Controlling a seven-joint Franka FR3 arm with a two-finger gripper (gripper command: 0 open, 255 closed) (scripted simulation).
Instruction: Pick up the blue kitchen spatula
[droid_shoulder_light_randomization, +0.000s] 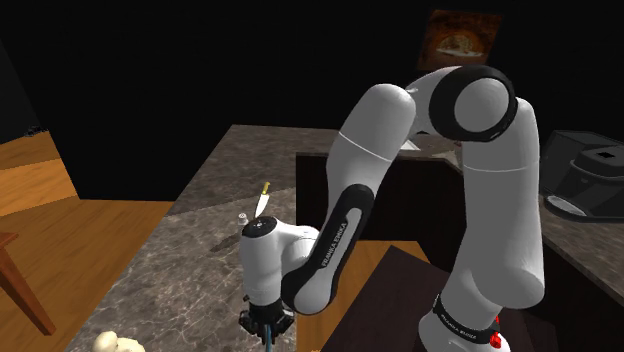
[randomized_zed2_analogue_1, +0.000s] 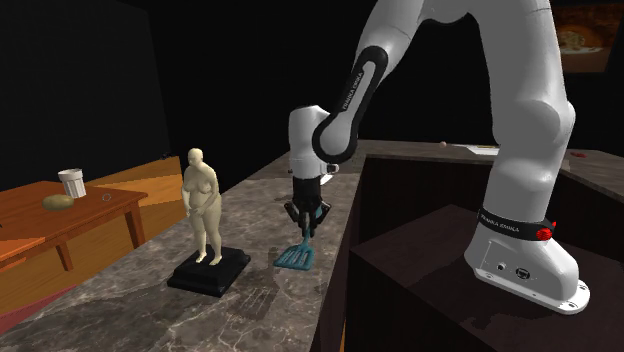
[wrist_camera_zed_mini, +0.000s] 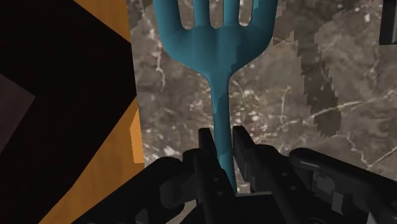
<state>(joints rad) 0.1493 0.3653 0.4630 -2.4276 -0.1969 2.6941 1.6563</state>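
The white arm (randomized_zed2_analogue_1: 500, 120), lettered "FRANKA EMIKA" on its forearm, bends down over the grey-brown marbled stone counter (randomized_zed2_analogue_1: 130, 300). The second exterior view shows a cream nude figurine on a black base (randomized_zed2_analogue_1: 203, 210), left of the blue-green slotted spatula (randomized_zed2_analogue_1: 297, 256). The black hand (randomized_zed2_analogue_1: 305, 222) clamps the spatula's handle, and its head hangs above the counter. The shoulder view shows a yellow-handled knife (droid_shoulder_light_randomization: 264, 198) farther along the counter.
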